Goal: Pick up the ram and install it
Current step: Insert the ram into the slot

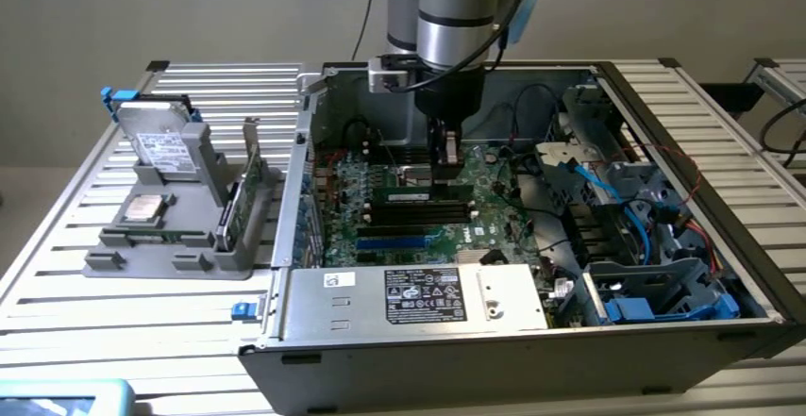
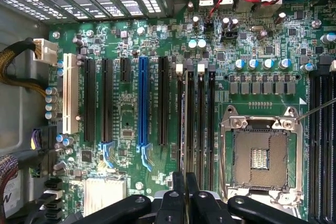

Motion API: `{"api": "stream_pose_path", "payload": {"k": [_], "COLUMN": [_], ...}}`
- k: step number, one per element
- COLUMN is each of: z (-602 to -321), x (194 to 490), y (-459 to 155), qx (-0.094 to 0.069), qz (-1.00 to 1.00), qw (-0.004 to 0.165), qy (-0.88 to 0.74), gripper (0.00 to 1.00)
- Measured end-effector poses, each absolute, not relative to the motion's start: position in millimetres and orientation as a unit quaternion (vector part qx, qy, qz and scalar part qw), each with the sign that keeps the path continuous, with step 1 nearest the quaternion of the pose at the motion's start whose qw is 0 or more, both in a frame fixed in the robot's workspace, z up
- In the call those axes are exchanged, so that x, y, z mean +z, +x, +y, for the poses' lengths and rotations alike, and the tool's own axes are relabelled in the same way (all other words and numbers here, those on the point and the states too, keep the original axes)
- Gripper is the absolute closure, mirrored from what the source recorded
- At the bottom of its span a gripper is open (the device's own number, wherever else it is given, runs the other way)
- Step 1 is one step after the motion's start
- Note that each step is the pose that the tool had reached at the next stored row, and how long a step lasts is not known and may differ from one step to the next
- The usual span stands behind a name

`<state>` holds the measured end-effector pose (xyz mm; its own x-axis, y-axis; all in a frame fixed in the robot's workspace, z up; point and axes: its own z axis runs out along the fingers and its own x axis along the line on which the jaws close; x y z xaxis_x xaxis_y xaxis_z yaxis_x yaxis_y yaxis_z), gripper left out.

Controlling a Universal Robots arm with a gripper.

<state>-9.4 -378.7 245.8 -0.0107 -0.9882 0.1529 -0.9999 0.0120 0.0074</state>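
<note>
The ram (image 1: 410,193), a thin green stick with a pale label, is held on edge just above memory slots of the motherboard (image 1: 497,223) inside the open computer case. My gripper (image 1: 443,180) reaches straight down onto the ram's top edge, toward the exterior view's right end of the stick. In the wrist view the ram (image 2: 184,119) runs edge-on away from my gripper (image 2: 185,182), whose black fingers (image 2: 178,182) are shut on it. Empty black memory slots (image 1: 422,216) lie parallel just in front.
The case walls (image 1: 309,152) surround the arm. Blue and black cables (image 1: 605,218) crowd the exterior view's right. A grey power supply (image 1: 416,295) sits at the front. Outside, a grey holder (image 1: 164,246) carries a hard drive (image 1: 164,147) and a green card (image 1: 240,199). The CPU socket (image 2: 261,153) lies beside the slots.
</note>
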Motion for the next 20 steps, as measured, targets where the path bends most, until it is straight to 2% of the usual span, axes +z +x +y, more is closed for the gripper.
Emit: {"api": "stream_pose_path", "payload": {"k": [9,20], "z": [-385.8,-386.0], "x": [244.2,238.1], "y": [-9.5,-9.5], "qx": [0.044,0.044], "qz": [-0.710,-0.710], "qw": [0.050,0.050], "qy": [0.702,0.701], "gripper": [0.87,0.87]}}
